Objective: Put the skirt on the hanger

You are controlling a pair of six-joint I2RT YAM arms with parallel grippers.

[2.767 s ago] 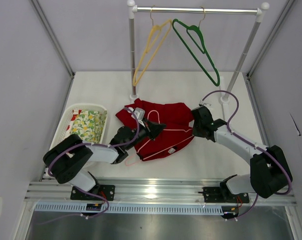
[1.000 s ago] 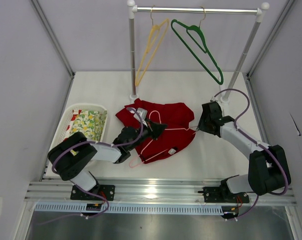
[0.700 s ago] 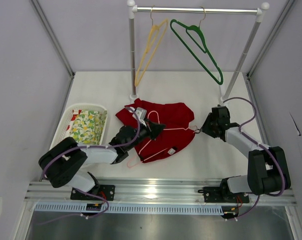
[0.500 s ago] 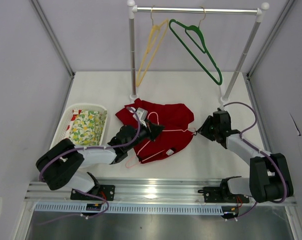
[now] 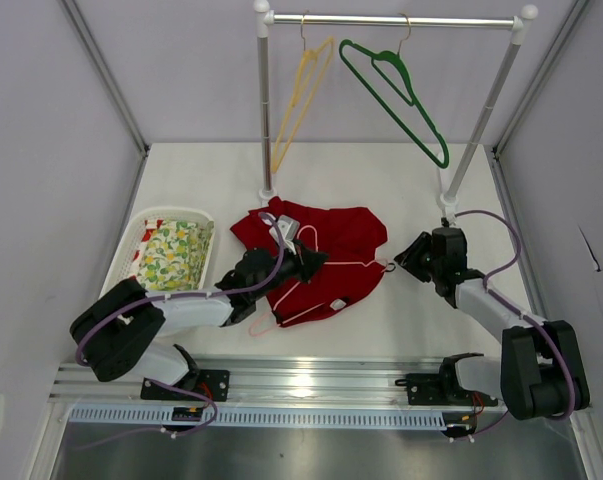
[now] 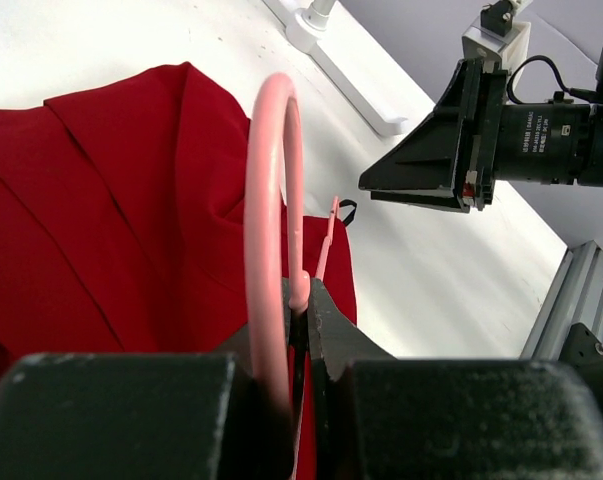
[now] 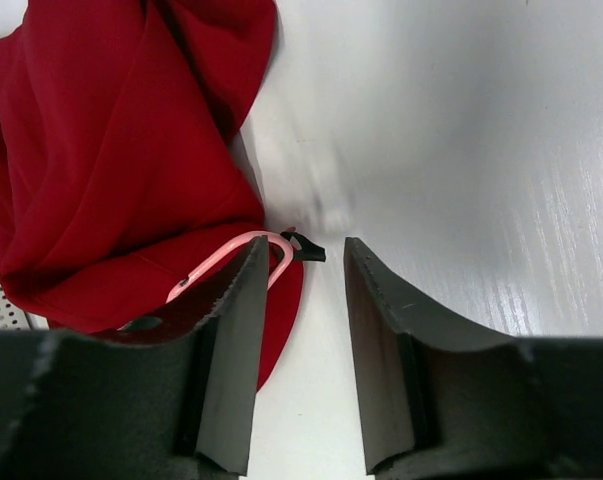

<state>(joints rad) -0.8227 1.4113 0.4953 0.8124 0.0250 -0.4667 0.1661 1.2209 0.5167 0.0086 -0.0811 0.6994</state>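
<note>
The red skirt [image 5: 326,250] lies crumpled on the white table, with the pale pink hanger [image 5: 353,263] on top of it. My left gripper [image 5: 309,262] is shut on the hanger's wire just below its hook [image 6: 271,180], over the skirt [image 6: 111,200]. Just right of the skirt's right edge, my right gripper [image 5: 408,257] is open and empty, low over the table. In the right wrist view the hanger's rounded end [image 7: 243,252] and a small black loop [image 7: 309,250] lie just ahead of the right gripper [image 7: 303,285], beside the skirt [image 7: 111,150].
A white basket [image 5: 139,232] holding a yellow-green floral cloth [image 5: 173,252] stands at the left. Behind the skirt a clothes rail [image 5: 396,19] carries a yellow hanger [image 5: 296,100] and a dark green hanger [image 5: 401,95]. Its posts [image 5: 265,120] stand on the table.
My right gripper has drawn back to the right, off the skirt's edge, and its jaws have opened partway. The left gripper keeps its hold on the hanger and has shifted only a little.
</note>
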